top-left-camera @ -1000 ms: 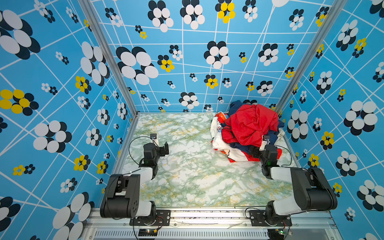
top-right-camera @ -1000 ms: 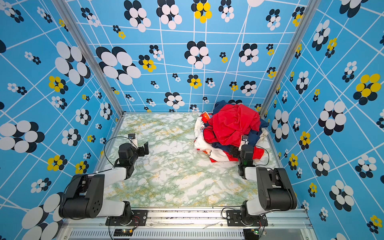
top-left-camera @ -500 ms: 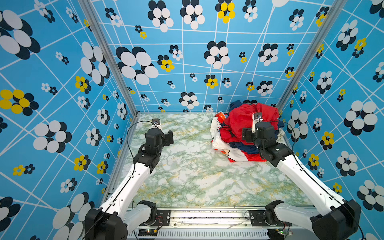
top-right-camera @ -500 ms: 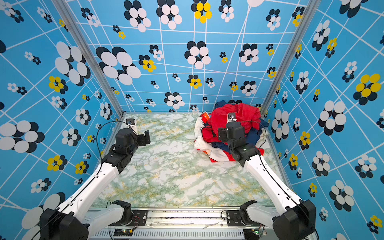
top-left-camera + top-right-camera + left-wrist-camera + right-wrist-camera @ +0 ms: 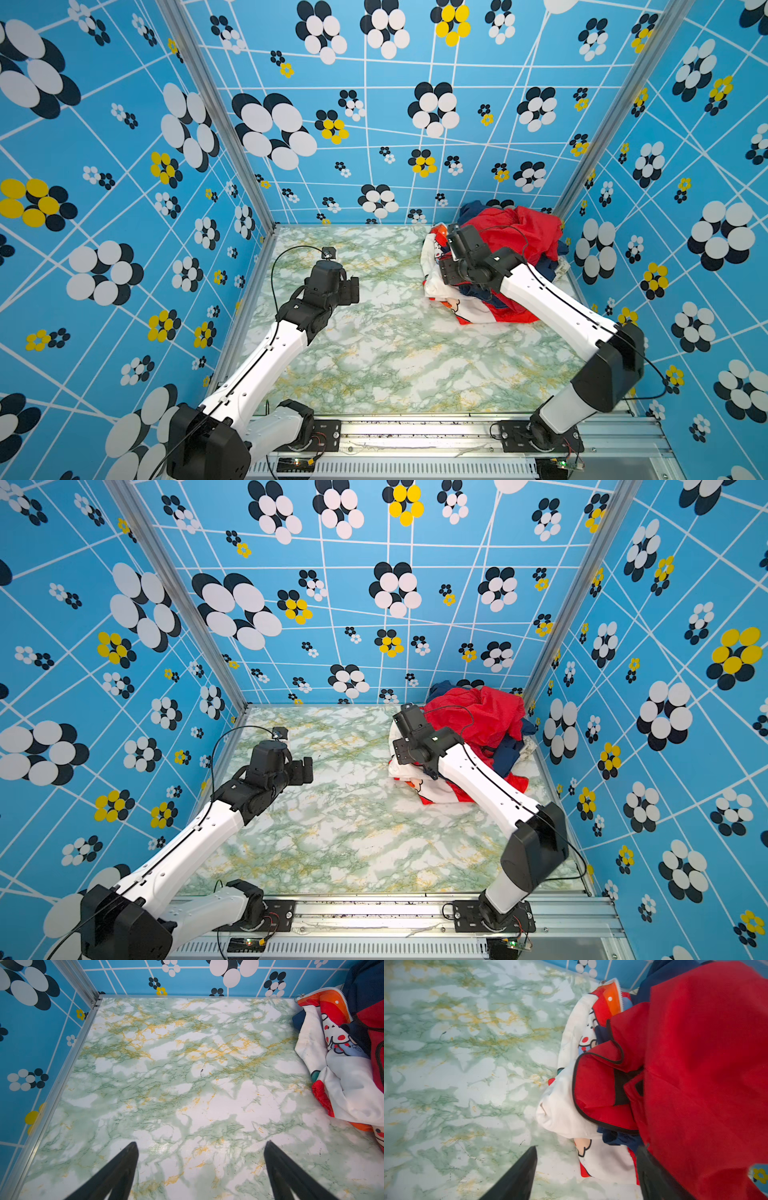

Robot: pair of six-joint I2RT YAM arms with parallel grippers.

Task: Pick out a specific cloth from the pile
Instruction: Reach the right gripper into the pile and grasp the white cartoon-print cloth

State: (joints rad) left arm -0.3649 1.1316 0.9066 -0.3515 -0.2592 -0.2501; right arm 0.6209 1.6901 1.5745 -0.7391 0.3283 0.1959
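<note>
- Right tool (image 5: 587, 1148) is spread wide with nothing clamped. One finger is over the desk (image 5: 467, 1084), its mate is beside the red garment (image 5: 706, 1084), and the white cloth (image 5: 564, 1118) lies between them.
- That cloth sits at the left, near edge of the pile (image 5: 536, 245), tucked partly under the red garment with its cartoon prints peeking out.
- In both top views the pile fills the far right corner of the desk. A navy cloth (image 5: 618, 1139) pokes out beneath the red.
- Left tool (image 5: 201, 1142) is released too, hovering over bare desk, well apart from the pile.
</note>
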